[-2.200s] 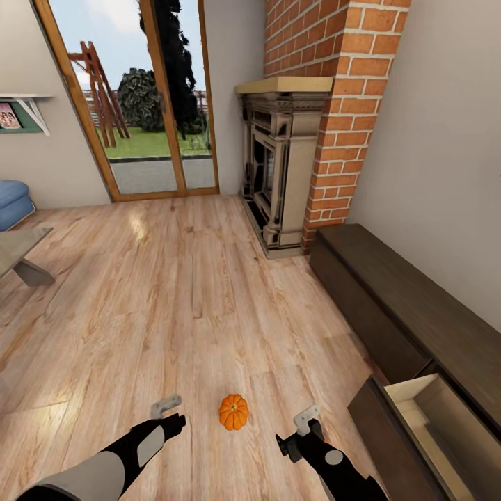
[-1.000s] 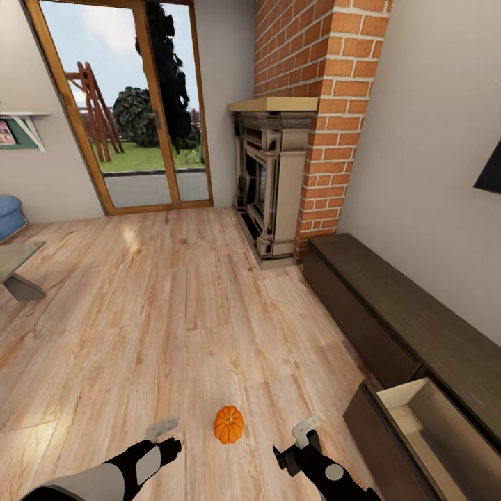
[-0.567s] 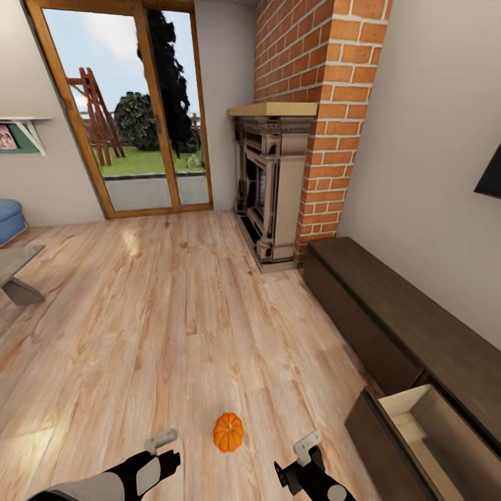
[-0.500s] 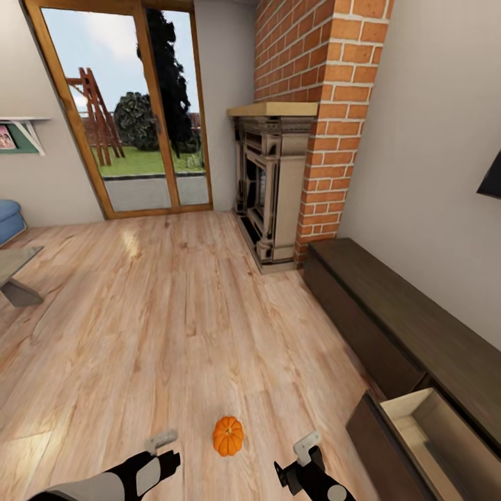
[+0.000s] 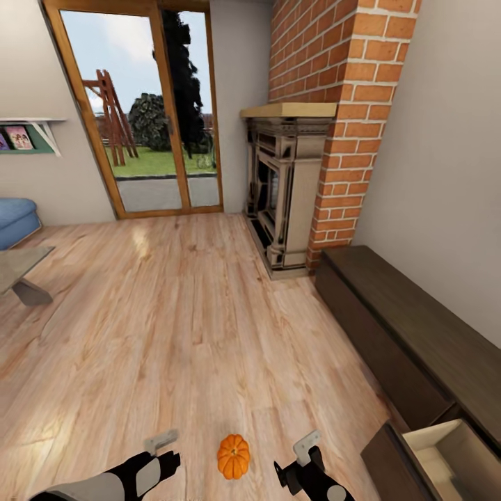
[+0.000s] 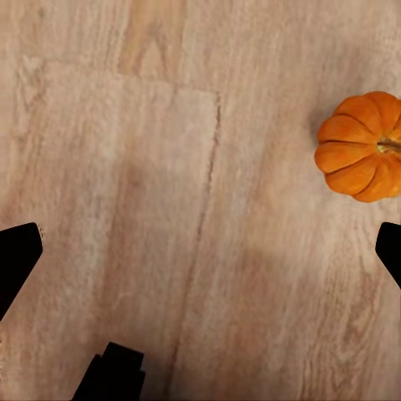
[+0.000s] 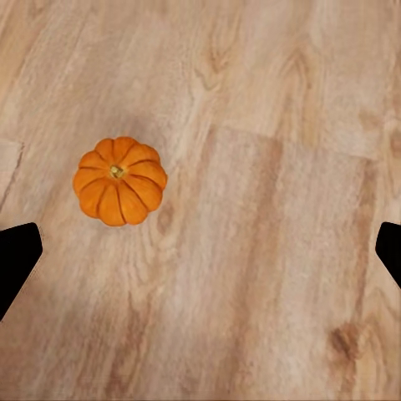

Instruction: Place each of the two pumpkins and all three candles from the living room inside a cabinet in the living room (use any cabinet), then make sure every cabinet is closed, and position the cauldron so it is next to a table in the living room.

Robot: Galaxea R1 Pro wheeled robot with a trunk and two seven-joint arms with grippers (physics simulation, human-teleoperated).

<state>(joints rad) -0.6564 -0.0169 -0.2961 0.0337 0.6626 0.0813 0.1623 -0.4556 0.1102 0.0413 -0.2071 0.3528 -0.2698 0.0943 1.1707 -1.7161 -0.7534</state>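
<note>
Left gripper [image 5: 161,445]: its dark fingertips [image 6: 18,259] sit at opposite edges of the left wrist view, spread wide with bare floor between them and nothing held.
Right gripper [image 5: 307,447]: likewise spread wide and empty, with a fingertip [image 7: 17,255] at each side edge of the right wrist view.
Pumpkin [image 5: 233,456]: it rests on the wood floor [image 5: 181,327] between the two grippers, touching neither; both hang above the boards.
Open room: the floor runs bare from the pumpkin to the glass door [image 5: 142,111]. A low table [image 5: 17,271] edges in at the left, with a blue seat [image 5: 15,219] behind it.
Edges on the right: the cabinet [image 5: 410,334] runs along the wall from the fireplace [image 5: 282,184] and brick chimney [image 5: 341,104]. Its near drawer [image 5: 445,463] stands pulled out, its dark front well to the right of the right gripper.
Wrist views: the left wrist view puts the pumpkin [image 6: 361,146] just outside one fingertip, its stem cut by the frame edge. The right wrist view shows the whole pumpkin [image 7: 119,180], stem up, nearer one fingertip than the other.
Head view: it alone shows the cabinet, the drawer's light tan interior and the wall shelf [image 5: 31,132].
Change from earlier: the whole scene has shifted in the picture, so the camera has moved. The pumpkin now sits lower and the drawer is closer to the corner.
</note>
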